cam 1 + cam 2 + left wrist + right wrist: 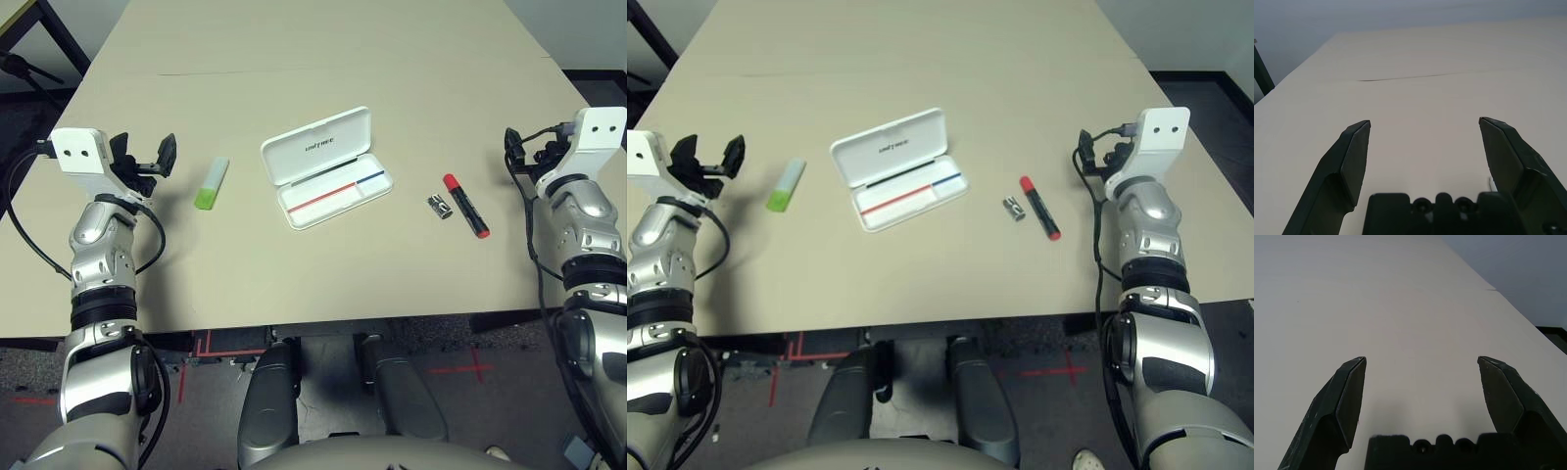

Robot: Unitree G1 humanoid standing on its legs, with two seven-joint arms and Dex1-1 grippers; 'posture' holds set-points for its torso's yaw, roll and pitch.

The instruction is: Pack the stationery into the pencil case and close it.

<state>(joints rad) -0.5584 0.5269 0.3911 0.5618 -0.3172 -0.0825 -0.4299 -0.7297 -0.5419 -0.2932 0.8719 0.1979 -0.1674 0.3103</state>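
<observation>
Left eye view: white pencil case (326,167) is seen lying open mid-table (294,39), green-tipped stick (212,183) toward the left edge, red marker (465,206) and tiny black-and-silver piece (439,206) toward the right edge. Left wrist view: left gripper (1422,142) is spread wide, nothing held. Right wrist view: right gripper (1420,377) is spread wide, nothing held

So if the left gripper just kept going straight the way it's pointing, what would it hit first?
Probably nothing: ahead of the open left gripper lies bare table as far as its wrist view shows. The green-tipped stick and pencil case seem to lie off that line.
</observation>
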